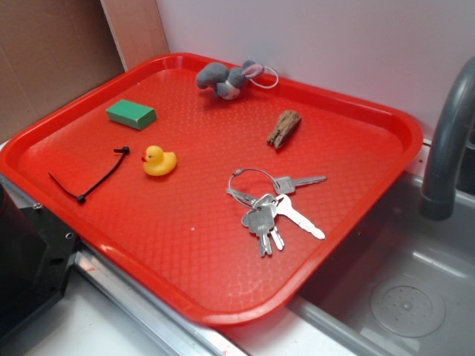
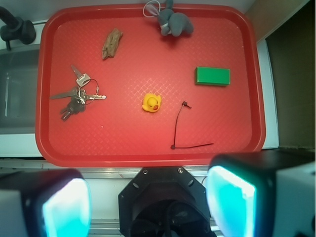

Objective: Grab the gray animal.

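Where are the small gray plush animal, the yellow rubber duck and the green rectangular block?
small gray plush animal (image 1: 226,80), exterior view, on its body.
yellow rubber duck (image 1: 159,161), exterior view, on its body.
green rectangular block (image 2: 213,76), wrist view, on its top face.

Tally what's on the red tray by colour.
Gray: 1, the gray animal
Green: 1, green block
Yellow: 1, rubber duck
Brown: 1, wood piece
Black: 1, cable tie
Silver: 1, key bunch
Total: 6
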